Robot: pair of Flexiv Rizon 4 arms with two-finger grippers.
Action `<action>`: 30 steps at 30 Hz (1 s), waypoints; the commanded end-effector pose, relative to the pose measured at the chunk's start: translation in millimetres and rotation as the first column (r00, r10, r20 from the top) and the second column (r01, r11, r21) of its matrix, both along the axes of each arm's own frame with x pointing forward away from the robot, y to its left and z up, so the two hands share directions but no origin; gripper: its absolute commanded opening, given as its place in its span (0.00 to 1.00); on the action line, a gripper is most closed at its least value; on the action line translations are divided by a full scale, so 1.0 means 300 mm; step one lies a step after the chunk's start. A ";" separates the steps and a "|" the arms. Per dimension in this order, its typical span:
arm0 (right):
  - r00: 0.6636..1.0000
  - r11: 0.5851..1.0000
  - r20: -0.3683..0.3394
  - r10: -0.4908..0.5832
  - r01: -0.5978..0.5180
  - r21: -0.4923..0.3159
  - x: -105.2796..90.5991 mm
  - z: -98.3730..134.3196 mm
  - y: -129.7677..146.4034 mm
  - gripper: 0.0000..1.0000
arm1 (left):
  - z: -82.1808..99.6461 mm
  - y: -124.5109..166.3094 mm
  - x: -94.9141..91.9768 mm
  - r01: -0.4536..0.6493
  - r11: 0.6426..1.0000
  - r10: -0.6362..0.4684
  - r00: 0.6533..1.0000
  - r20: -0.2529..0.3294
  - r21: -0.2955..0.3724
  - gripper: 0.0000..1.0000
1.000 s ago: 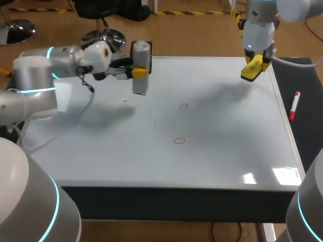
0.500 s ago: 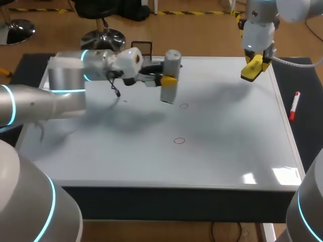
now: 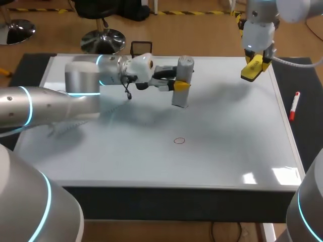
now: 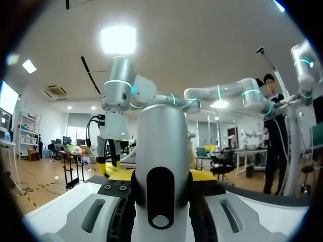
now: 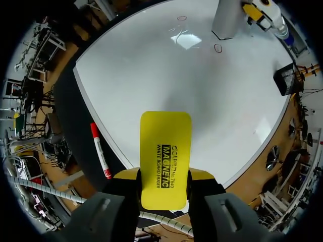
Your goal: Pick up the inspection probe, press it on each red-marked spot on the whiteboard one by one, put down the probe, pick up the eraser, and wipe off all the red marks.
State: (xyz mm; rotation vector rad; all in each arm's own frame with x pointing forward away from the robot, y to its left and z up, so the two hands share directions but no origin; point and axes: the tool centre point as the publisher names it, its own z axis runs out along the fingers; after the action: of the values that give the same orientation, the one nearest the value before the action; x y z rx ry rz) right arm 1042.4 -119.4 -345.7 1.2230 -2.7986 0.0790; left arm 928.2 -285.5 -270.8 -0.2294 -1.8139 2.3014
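So the left gripper [image 3: 179,86] is clamped on the upright inspection probe [image 3: 184,68], base just beside the far red mark [image 5: 218,48], gripped basically from the side; right gripper [image 5: 164,175] pinches the eraser [image 5: 165,146].

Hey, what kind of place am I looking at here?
Probably a robotics test bench: a whiteboard lies flat as the tabletop, the left pincer grips a grey inspection probe over it, and the right pincer holds a yellow eraser.

We are seeing bright overhead light, glare patches shining on the whiteboard [image 3: 227,151] near its front right corner, soft grey shadows lying across its far half.
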 end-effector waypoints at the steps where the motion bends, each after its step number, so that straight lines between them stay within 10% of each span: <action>1: 1.000 1.000 0.000 0.002 -0.002 -0.003 -0.001 0.004 -0.002 0.00 | -0.016 -0.031 0.015 -0.004 1.000 0.003 1.000 -0.009 -0.014 0.00; 30: 1.000 1.000 0.000 0.002 -0.002 -0.003 -0.001 0.004 -0.002 0.00 | -0.094 -0.089 0.052 -0.027 0.999 0.028 0.999 -0.022 0.019 0.00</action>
State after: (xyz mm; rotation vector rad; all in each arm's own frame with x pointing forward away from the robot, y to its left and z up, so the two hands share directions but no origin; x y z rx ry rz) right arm 1042.4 -119.3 -345.7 1.2230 -2.7986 0.0790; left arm 940.4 -310.7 -295.2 -0.1717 -1.8495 2.2932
